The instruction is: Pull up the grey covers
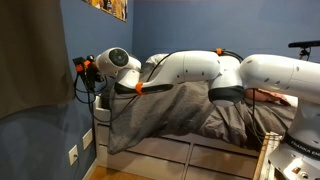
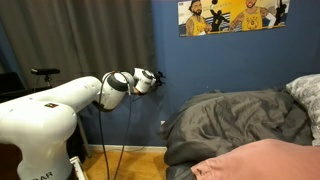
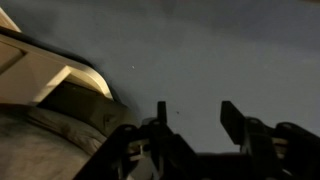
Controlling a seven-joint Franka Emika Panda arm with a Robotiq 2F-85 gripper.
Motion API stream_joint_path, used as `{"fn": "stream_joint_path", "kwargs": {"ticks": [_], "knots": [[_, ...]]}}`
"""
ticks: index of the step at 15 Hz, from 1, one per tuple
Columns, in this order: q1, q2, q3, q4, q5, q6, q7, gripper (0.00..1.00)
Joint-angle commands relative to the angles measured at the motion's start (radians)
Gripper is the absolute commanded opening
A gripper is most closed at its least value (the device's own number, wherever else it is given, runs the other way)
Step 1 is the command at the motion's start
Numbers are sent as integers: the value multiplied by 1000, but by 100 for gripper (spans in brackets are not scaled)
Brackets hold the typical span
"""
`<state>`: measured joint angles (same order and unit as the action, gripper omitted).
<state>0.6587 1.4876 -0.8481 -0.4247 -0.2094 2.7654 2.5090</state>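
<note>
The grey covers [image 1: 165, 115] lie rumpled over the bed and hang down its near side; they also show in an exterior view [image 2: 235, 120] as a dark grey heap. My gripper [image 2: 152, 78] is held up beside the blue wall, left of the bed and apart from the covers. In the wrist view its two fingers [image 3: 195, 118] are spread apart with nothing between them, facing a plain grey-blue surface. A dark fabric edge [image 3: 75, 105] shows at lower left there.
A pinkish-brown pillow [image 2: 265, 160] lies in front and a light grey-white pillow [image 2: 305, 92] at the right. A dark curtain [image 2: 70, 40] hangs behind the arm. A wall socket [image 1: 73, 153] sits low on the blue wall. A poster [image 2: 232, 15] hangs above the bed.
</note>
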Motion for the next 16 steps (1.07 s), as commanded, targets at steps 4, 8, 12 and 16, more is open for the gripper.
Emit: {"fn": "stream_joint_path", "kwargs": {"ticks": [4, 8, 12, 16], "knots": [[-12, -162, 489, -199, -101, 47, -502, 100], [-117, -303, 719, -282, -285, 46, -805, 100], [-243, -442, 890, -350, -362, 80, -1131, 100], [-382, -581, 1114, -462, -386, 87, -1471, 100]]}}
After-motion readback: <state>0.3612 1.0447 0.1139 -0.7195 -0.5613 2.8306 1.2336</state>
